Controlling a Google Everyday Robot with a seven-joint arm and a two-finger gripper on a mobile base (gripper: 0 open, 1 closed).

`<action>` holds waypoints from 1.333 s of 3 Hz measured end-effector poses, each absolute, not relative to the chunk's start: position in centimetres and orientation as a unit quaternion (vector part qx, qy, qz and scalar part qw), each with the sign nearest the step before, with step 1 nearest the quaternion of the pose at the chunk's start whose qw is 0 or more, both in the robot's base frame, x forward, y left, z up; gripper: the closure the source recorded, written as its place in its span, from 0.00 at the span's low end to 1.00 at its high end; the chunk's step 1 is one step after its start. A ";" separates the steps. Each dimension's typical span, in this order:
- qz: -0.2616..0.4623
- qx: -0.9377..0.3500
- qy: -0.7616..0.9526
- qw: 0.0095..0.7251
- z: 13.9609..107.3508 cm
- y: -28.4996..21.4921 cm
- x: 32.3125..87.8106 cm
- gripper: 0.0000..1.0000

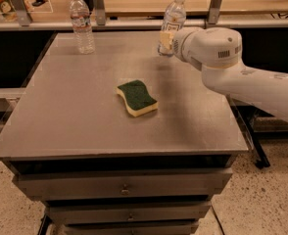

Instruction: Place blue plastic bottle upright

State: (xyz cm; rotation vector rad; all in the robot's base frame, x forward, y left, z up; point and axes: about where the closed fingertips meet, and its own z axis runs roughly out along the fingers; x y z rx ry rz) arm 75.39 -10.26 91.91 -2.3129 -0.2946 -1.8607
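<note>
Reaching the far edge, the gripper (pixel 167 40), fingers (pixel 164 36) opening, is at the blue plastic bottle (pixel 174 14); second bottle (pixel 81 23), one sponge (pixel 136 98) on counter (pixel 75 126).

Your gripper (pixel 166 38) sits at the far right of the table (pixel 75 121), against the lower half of the blue bottle (pixel 174 14), which leans slightly. You have a second bottle (pixel 82 26) upright at far left and a sponge (pixel 136 98) mid-table.
</note>
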 end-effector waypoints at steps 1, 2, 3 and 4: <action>-0.624 -0.771 -0.094 0.087 91.4 -9.7 74.3 0.35; -0.622 -0.772 -0.097 0.088 90.9 -9.4 73.3 0.12; -0.617 -0.775 -0.104 0.082 90.6 -9.6 72.3 0.00; -0.615 -0.777 -0.109 0.077 90.7 -9.8 71.8 0.00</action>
